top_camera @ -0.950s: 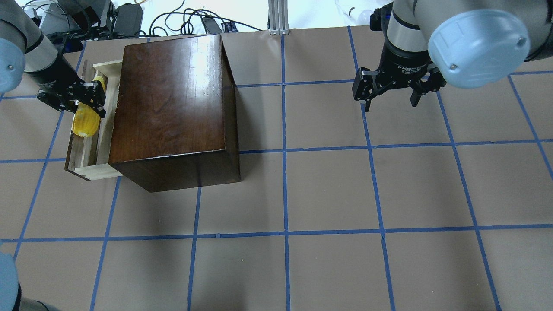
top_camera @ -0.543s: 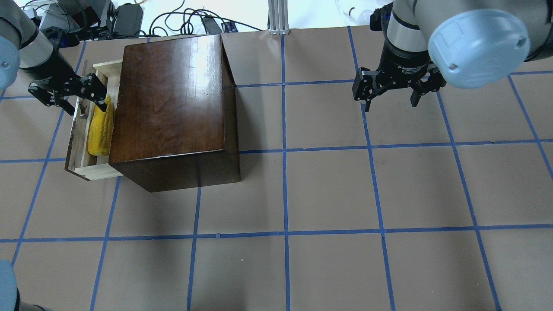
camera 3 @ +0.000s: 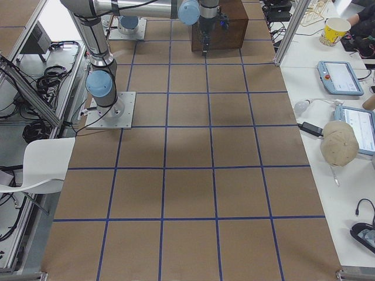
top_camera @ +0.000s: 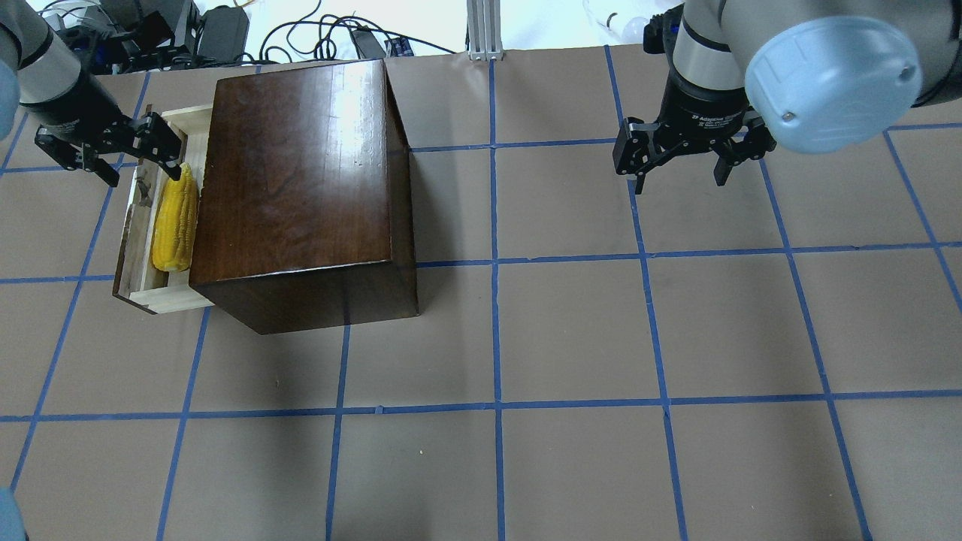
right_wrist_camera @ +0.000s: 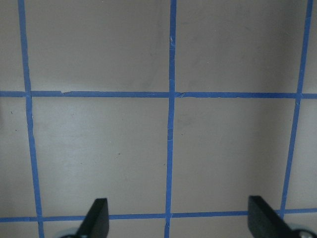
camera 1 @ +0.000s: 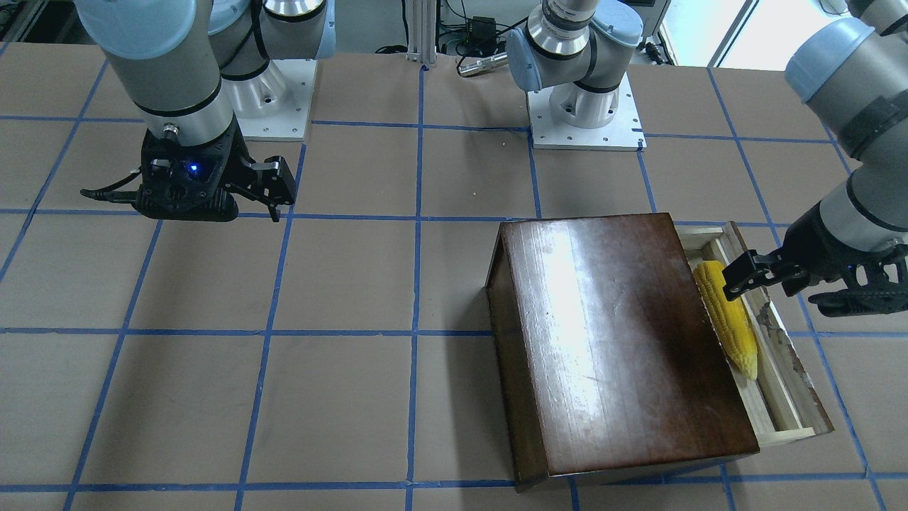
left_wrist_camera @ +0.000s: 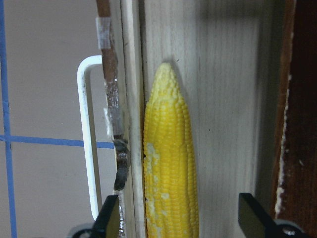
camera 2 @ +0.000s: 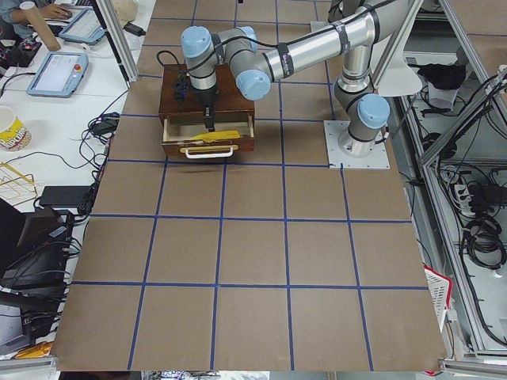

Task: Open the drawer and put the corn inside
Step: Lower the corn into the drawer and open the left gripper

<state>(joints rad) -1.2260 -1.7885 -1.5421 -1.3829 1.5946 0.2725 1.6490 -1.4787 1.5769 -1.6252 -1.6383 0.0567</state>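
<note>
The yellow corn [top_camera: 175, 225] lies loose along the pale wood drawer [top_camera: 161, 297], which is pulled out of the dark-brown box [top_camera: 301, 188] on its left side. It also shows in the front view [camera 1: 727, 323] and the left wrist view [left_wrist_camera: 168, 163], next to the drawer's front wall and white handle [left_wrist_camera: 86, 139]. My left gripper [top_camera: 141, 167] is open and empty, above the corn. My right gripper [top_camera: 680, 180] is open and empty over bare table, far to the right of the box; the right wrist view [right_wrist_camera: 181, 218] shows only table.
The brown table is marked with a grid of blue tape [top_camera: 496, 406]. Cables and equipment [top_camera: 225, 30] and an aluminium post [top_camera: 485, 30] stand past the far edge. The arm bases [camera 1: 585, 113] are behind the box in the front view.
My left gripper opened and let go of the corn, which now lies in the drawer against its front wall. The gripper moved away upward. The right arm has not moved.
</note>
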